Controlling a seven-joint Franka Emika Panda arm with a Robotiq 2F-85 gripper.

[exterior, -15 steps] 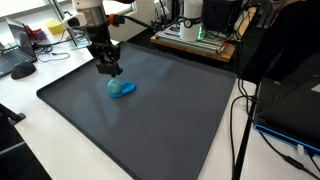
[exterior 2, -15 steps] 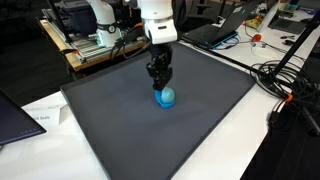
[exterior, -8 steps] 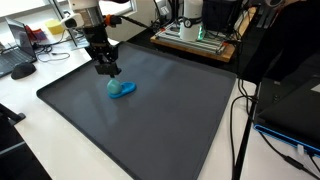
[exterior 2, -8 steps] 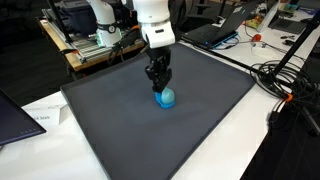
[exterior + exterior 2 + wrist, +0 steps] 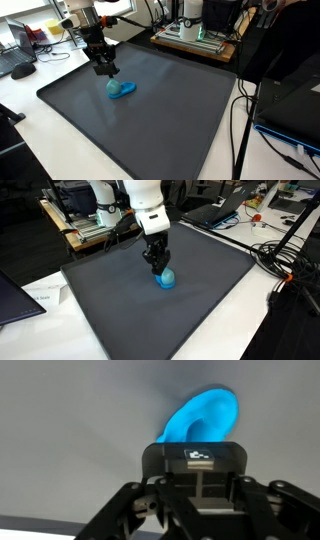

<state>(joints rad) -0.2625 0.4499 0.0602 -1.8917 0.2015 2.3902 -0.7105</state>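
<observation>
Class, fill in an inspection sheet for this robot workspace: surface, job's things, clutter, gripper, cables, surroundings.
Surface: dark grey mat on a white table.
Job's things: blue object, lying on the mat.
Clutter: nothing seen on the mat.
Gripper: gripper close above the blue object; contact and jaw opening unclear.
Cables: black cables on the table beside the mat.
Surroundings: laptop; wooden board carrying equipment.

Dark grey mat [image 5: 150,120] on white table [image 5: 50,135], cluttered benches [image 5: 195,42] behind
</observation>
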